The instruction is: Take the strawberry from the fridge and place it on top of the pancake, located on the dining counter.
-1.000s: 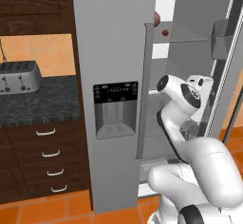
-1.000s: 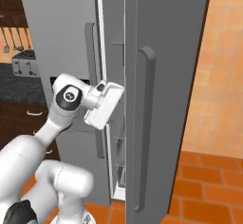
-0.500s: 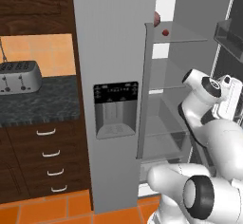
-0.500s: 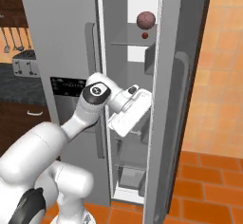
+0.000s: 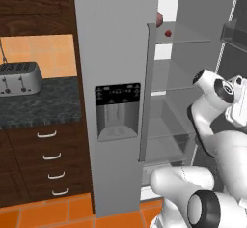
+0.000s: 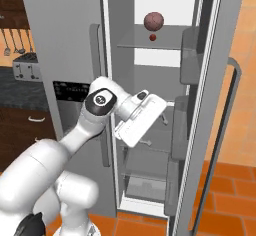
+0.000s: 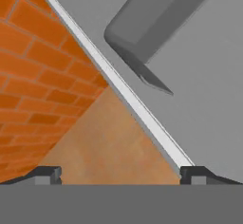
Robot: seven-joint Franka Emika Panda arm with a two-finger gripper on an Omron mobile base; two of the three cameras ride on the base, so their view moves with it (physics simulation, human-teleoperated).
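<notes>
Grey steel: the fridge (image 5: 116, 53) stands with its right door swung wide, the left door with the black water dispenser (image 5: 117, 112) closed.
Strawberry: there it is, tiny and bright red (image 6: 152, 38) on the top glass shelf (image 6: 150, 45), well above the arm; from the left base view it shows just inside the compartment edge (image 5: 168, 33).
Neighbour: a bigger dull reddish-brown fruit (image 6: 154, 21) sits just behind the strawberry on the same shelf.
Gripper: spread wide and holding nothing (image 7: 121, 173), its tips apart at the bottom of the hand view, looking past the open door's edge (image 7: 128, 99) to the orange brick floor (image 7: 33, 76).
Arm: the hand hangs at mid-height in front of the open compartment (image 6: 140, 117).
Door: long grey handle (image 6: 227, 125) on the outer face, bins on the inner side.
Off left: silver toaster (image 5: 19, 77) on the black-speckled worktop (image 5: 43, 104) above dark wood drawers (image 5: 50, 162).
</notes>
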